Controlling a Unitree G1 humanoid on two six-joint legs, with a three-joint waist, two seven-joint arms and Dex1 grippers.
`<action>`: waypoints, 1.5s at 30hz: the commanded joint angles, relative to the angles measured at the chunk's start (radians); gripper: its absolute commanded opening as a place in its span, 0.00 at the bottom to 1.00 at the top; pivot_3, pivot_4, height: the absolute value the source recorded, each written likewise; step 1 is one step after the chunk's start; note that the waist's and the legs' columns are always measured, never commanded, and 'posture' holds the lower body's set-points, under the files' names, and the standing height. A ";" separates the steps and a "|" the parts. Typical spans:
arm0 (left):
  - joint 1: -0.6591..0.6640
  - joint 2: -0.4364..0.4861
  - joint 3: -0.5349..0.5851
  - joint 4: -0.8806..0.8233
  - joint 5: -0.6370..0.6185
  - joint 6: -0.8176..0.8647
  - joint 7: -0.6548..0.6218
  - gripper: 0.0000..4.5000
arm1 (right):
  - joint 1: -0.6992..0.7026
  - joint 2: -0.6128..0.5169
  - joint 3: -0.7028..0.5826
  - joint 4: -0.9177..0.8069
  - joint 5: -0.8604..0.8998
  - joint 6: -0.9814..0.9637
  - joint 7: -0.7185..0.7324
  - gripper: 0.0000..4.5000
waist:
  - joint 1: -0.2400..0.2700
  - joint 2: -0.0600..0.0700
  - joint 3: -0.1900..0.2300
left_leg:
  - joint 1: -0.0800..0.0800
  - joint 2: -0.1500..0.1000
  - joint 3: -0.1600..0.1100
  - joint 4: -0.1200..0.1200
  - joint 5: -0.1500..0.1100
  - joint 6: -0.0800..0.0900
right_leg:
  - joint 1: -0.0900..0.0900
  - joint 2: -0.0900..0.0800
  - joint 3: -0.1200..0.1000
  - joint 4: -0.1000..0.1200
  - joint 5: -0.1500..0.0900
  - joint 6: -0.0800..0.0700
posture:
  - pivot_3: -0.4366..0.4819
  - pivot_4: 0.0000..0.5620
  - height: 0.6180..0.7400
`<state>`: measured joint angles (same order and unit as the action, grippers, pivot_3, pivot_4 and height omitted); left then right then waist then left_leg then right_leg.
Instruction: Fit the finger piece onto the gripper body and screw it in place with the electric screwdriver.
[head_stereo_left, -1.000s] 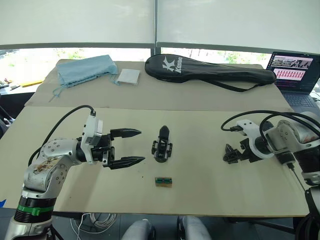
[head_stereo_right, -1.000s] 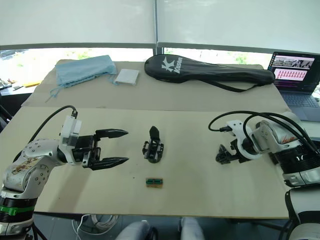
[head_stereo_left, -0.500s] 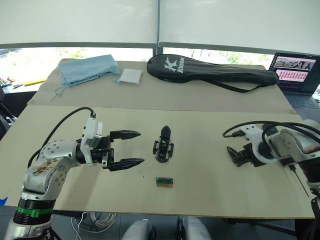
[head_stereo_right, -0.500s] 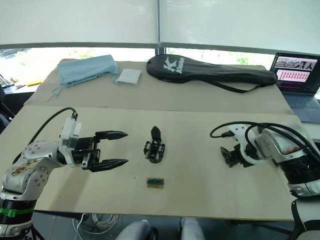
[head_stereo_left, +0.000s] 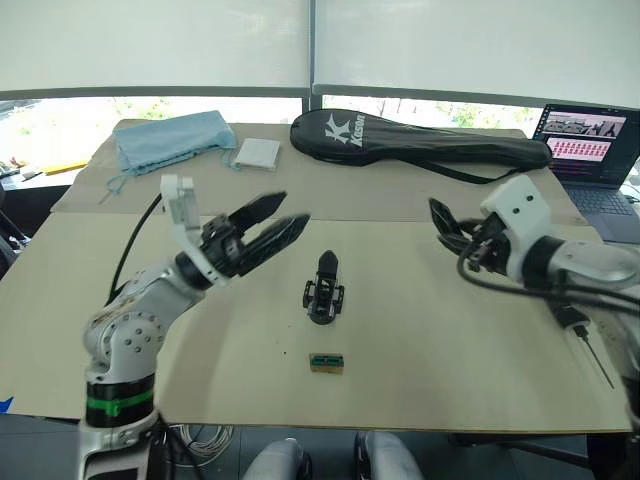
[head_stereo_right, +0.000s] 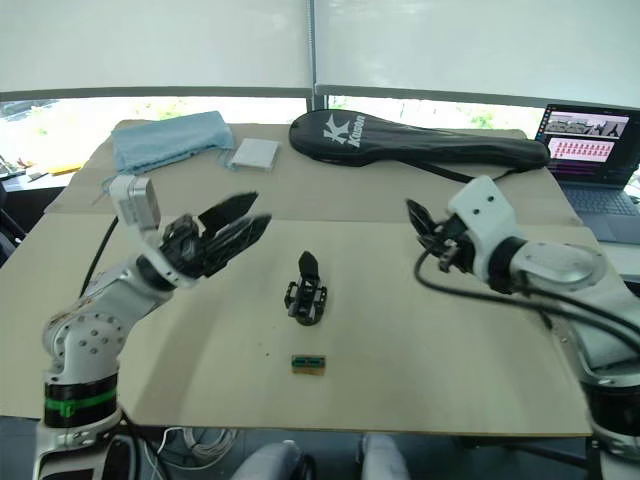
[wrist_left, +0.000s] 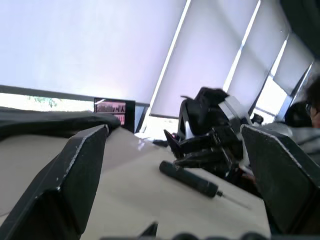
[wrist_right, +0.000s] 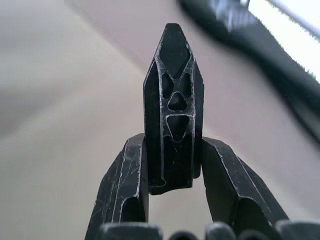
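Table (head_stereo_left: 420, 380) was covered with tan sheet. Long black racket bag (head_stereo_left: 420, 142) lay at 12 to 1 o'clock, white logo near its wide end, strap trailing toward its narrow end. Light blue cloth (head_stereo_left: 172, 138) sat crumpled at 11 o'clock, small white pad (head_stereo_left: 258, 152) just beside it. Open laptop (head_stereo_left: 588, 146) stood at 2 o'clock, screen lit. Tiny green-and-tan block (head_stereo_left: 327, 362) lay at 6 o'clock, near front edge.

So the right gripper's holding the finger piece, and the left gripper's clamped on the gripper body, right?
Not quite. The left gripper is open and empty above the table; the gripper body sits alone there, as the left eye view shows. The right gripper does hold the finger piece.
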<state>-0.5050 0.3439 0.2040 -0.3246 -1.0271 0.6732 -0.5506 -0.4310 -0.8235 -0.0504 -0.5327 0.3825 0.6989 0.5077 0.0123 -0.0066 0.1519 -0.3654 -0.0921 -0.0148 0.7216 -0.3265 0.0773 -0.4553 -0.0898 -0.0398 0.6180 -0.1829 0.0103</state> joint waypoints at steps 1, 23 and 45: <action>-0.029 -0.018 -0.027 0.005 0.005 0.018 0.059 1.00 | -0.048 0.035 0.049 -0.078 -0.107 -0.120 -0.047 0.24 | -0.002 0.000 0.000 | 0.001 0.000 0.000 0.000 0.000 0.000 | 0.000 0.000 0.000 0.001 0.000 0.000 | 0.48 0.27 1.00; -0.123 -0.282 -0.100 0.086 0.068 -0.062 0.147 1.00 | -0.151 0.194 0.227 -0.141 -0.345 -0.084 -0.056 0.24 | -0.001 0.000 0.000 | 0.007 -0.003 0.001 -0.001 0.001 -0.002 | 0.000 0.003 0.003 0.006 0.000 -0.001 | 0.48 0.27 1.00; -0.144 -0.348 -0.062 0.144 0.011 -0.055 0.166 0.00 | -0.137 0.233 0.183 -0.159 -0.369 -0.043 -0.050 0.24 | -0.001 -0.001 0.000 | 0.007 -0.003 0.000 -0.002 0.001 -0.002 | 0.000 0.003 0.003 0.006 0.000 -0.001 | 0.48 0.27 1.00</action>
<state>-0.6177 0.0083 0.1198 -0.1748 -0.9626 0.6170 -0.3896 -0.5642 -0.5996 0.1836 -0.6355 0.0036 0.6430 0.4689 0.0116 -0.0072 0.1523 -0.3582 -0.0948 -0.0143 0.7199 -0.3252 0.0754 -0.4551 -0.0867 -0.0362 0.6242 -0.1833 0.0095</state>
